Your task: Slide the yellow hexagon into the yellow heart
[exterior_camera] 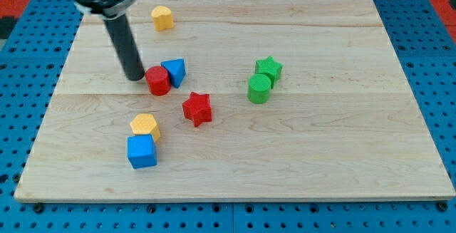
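Observation:
The yellow hexagon [144,126] lies at the lower left of the wooden board, touching the blue cube [142,151] just below it. The yellow heart [162,18] sits near the board's top edge, left of centre, far from the hexagon. My tip [133,77] rests on the board just left of the red cylinder [158,81], close to or touching it, above the hexagon and below the heart.
A blue triangular block [174,71] touches the red cylinder's right side. A red star [197,108] lies near the centre. A green star [269,68] and green cylinder [259,88] sit together right of centre. The board [342,154] ends in blue pegboard all round.

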Robot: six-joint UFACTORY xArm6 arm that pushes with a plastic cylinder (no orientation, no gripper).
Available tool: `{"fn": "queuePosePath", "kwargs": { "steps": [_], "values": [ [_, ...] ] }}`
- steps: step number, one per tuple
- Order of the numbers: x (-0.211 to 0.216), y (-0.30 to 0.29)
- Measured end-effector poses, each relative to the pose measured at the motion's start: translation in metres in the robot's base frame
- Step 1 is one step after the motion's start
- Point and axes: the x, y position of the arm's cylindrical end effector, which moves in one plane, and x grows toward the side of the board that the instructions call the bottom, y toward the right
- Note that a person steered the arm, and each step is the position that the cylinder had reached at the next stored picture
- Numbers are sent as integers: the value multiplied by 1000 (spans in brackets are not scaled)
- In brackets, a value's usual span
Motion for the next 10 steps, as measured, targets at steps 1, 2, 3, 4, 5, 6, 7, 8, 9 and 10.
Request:
{"fn": "queuePosePath", "kwargs": {
  "steps": [1, 2, 3, 4, 5, 6, 7, 8, 9, 10],
  "values": [
    [14, 21],
    [42, 26],
    [41, 12],
    [61, -36],
    [103, -54],
    [141, -50],
    [157, 37],
    [132, 41],
    [111, 5],
    [89, -40]
  ]
}}
